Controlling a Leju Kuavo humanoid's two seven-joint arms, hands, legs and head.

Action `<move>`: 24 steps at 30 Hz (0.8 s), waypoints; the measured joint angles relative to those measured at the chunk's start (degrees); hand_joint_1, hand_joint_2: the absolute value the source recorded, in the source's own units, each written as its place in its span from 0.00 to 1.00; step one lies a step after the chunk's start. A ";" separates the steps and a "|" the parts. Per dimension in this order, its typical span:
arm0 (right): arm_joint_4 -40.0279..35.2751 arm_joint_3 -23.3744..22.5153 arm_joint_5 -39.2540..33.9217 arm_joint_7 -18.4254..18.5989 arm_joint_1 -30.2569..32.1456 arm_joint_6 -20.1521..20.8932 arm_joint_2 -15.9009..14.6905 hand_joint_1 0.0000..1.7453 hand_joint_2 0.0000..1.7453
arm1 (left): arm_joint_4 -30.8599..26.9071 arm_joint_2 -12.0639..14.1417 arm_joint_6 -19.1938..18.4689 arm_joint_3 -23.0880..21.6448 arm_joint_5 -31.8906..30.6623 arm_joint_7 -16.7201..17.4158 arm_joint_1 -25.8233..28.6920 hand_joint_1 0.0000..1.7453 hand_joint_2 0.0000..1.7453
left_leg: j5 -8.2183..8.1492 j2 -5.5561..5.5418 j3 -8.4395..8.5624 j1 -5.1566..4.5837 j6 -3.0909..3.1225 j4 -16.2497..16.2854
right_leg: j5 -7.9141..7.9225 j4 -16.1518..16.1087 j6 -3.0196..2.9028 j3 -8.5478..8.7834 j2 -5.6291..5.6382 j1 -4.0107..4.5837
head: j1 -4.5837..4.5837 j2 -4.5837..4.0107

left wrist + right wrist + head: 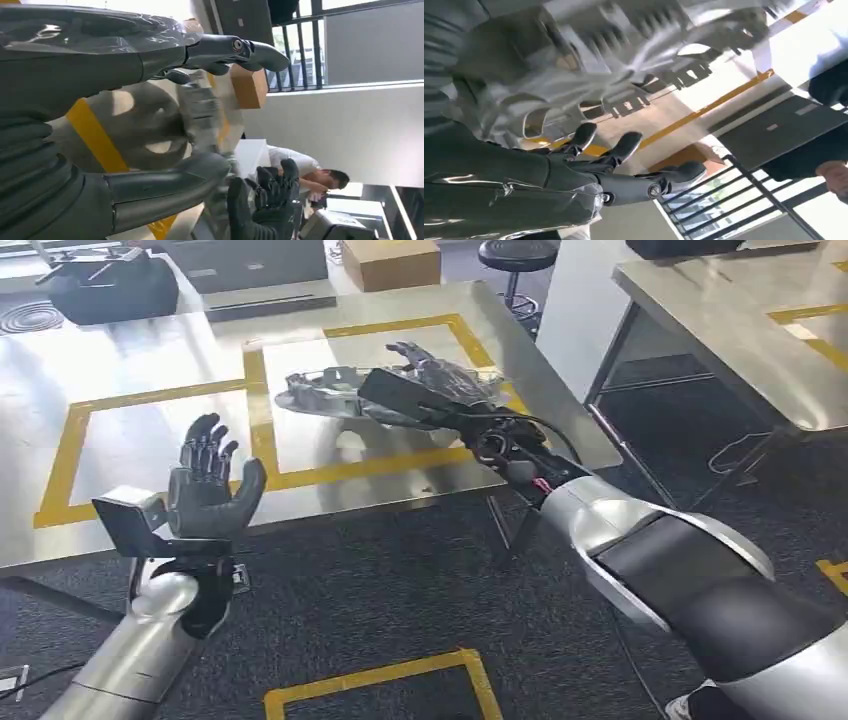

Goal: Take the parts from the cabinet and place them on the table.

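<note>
From my head, right hand (440, 375) lies over the silver metal part (330, 395), which is tilted up off the steel table (150, 350) above the yellow tape outline (262, 410); whether those fingers grip it I cannot tell. Left hand (207, 485) stands upright near the table's front edge, fingers spread, holding nothing.

My left wrist camera shows that open hand (150, 115) before the blurred part (200, 107) and a cardboard box (248, 87).

At my right wrist, the part (649, 45) looms blurred beside my fingers (624, 147).

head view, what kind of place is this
Probably a workshop or robot test lab: steel tables marked with yellow tape, a metal part above one, a cardboard box and a stool behind.
</note>
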 joint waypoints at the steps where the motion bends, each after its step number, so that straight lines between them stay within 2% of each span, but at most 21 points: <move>1: 0.02 0.07 0.00 0.09 -0.23 0.20 0.02 0.00 0.00 | 0.15 -0.02 -0.09 0.00 0.00 -0.09 -0.09 0.00 1.00 | 0.00 0.00 0.01 0.00 0.00 0.00 | 0.00 0.00 0.00 0.01 0.00 0.00 | 0.00 0.00; 6: 0.44 0.09 -0.35 0.37 -0.56 3.11 0.04 0.00 0.00 | 1.01 -0.11 -0.81 0.00 0.11 -1.03 -0.57 0.00 1.00 | 0.00 0.01 0.03 -0.01 0.00 0.03 | 0.00 -0.01 0.00 0.03 0.01 0.00 | 0.00 0.00; 9: 0.77 0.11 -0.26 1.25 -0.74 8.53 0.04 0.00 0.00 | 1.68 -0.17 -1.51 0.00 0.20 -1.48 -0.92 0.00 1.00 | 0.00 0.02 0.04 -0.01 0.00 0.05 | 0.01 -0.01 0.00 0.04 0.02 0.00 | 0.00 0.00; 12: 0.92 0.15 -0.30 2.40 -1.04 12.17 0.02 0.00 0.00 | 2.23 -0.17 -1.83 0.00 0.30 -1.66 -1.12 0.00 1.00 | 0.00 0.02 0.04 -0.01 0.00 0.06 | 0.01 -0.01 0.00 0.04 0.02 0.00 | 0.00 0.00; 14: 1.09 0.15 -0.35 5.23 -1.46 16.77 0.02 0.00 0.00 | 2.47 -0.17 -1.88 0.00 0.31 -1.66 -1.14 0.00 1.00 | 0.00 0.02 0.05 -0.01 0.00 0.05 | 0.01 -0.01 0.00 0.05 0.02 0.00 | -0.02 0.00; 16: 1.38 0.26 0.53 9.45 -1.95 25.13 -0.04 0.00 0.00 | 2.56 -0.13 -2.12 0.00 0.28 -1.33 -1.14 0.00 1.00 | 0.00 0.02 0.06 -0.01 0.00 0.05 | 0.01 -0.01 0.00 0.06 0.02 0.00 | -0.02 0.00; 17: 1.49 0.50 1.05 10.84 -2.09 29.65 -0.13 0.00 0.00 | 2.58 -0.07 -2.32 0.00 0.24 -0.96 -1.14 0.00 1.00 | 0.00 0.02 0.07 -0.01 0.00 0.05 | 0.01 -0.01 0.00 0.06 0.02 0.00 | -0.02 0.00; 18: 1.57 0.68 1.11 11.30 -2.19 32.25 -0.24 0.00 0.00 | 2.58 0.00 -2.32 0.00 0.17 -0.59 -1.12 0.00 1.00 | 0.00 0.02 0.05 -0.01 0.00 0.05 | 0.01 -0.01 0.00 0.06 0.02 0.00 | -0.02 0.00; 20: 1.64 0.81 0.66 11.19 -2.45 33.03 -0.37 0.00 0.00 | 2.56 0.13 -2.06 0.00 0.11 -0.15 -1.04 0.00 1.00 | 0.00 0.01 0.05 -0.01 0.00 0.06 | 0.01 0.00 0.01 0.09 0.02 0.00 | -0.02 0.00; 24: 1.64 0.72 -1.97 8.30 -3.52 30.68 -0.61 0.00 0.00 | 2.27 0.61 -0.83 0.00 -0.09 0.83 -0.34 0.00 1.00 | 0.00 0.02 0.07 -0.01 0.00 0.05 | 0.01 0.00 0.01 0.09 0.01 0.00 | 0.00 0.00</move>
